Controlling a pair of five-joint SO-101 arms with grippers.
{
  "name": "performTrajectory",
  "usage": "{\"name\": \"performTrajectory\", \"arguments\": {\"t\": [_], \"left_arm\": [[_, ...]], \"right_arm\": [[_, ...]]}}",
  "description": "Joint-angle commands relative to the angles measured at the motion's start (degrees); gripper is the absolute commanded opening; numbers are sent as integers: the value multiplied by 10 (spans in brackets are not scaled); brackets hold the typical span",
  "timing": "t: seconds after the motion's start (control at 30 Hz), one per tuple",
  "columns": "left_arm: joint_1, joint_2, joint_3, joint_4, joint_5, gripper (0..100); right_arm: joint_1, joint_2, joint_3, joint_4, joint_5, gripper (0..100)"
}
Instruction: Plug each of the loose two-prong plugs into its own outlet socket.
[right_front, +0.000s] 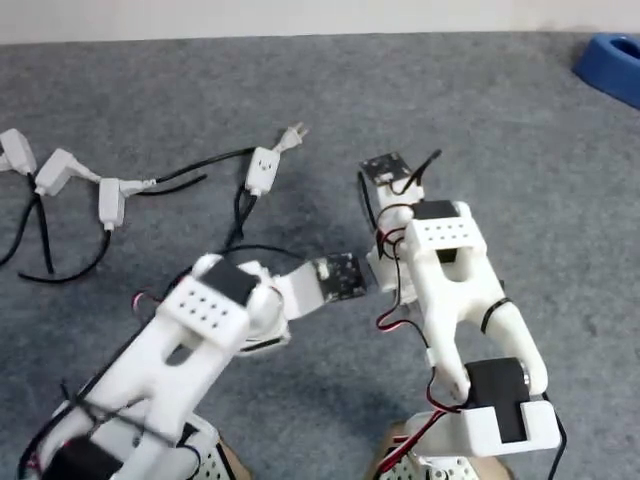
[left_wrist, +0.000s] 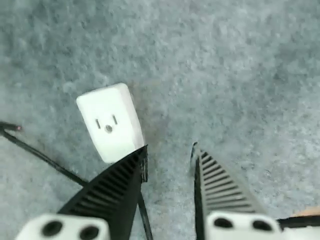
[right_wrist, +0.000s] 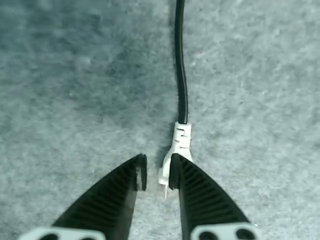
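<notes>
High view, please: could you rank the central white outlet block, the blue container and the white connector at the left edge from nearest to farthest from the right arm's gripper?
1. Central white outlet block, upper centre, closest.
2. Blue container, top right corner.
3. White connector, far left edge.

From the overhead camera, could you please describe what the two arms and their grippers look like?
One arm and the other arm are white plastic with black motor blocks and loose red and black wires. The left gripper and right gripper have black, ribbed, tapering fingers on white mounts.
</notes>
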Motion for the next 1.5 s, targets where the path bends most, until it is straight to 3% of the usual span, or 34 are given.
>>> {"name": "performTrajectory", "arguments": {"t": [0.0,0.2,0.43,0.67,1.2,1.47], "left_arm": [[-60,-49,-11,-19,-38,162],[-175,38,-105,-23,-90,194],[-175,187,-132,-107,-91,195],[-138,238,-129,-120,-89,145],[23,81,15,-98,11,141],[111,-51,16,17,73,141]], "right_arm": [[9,-23,-4,2,-8,91],[9,-23,-4,1,-8,91],[9,-24,-3,1,-8,91],[9,-27,-3,2,-8,91],[9,-29,10,1,-8,91],[9,-29,9,0,-8,91]]}}
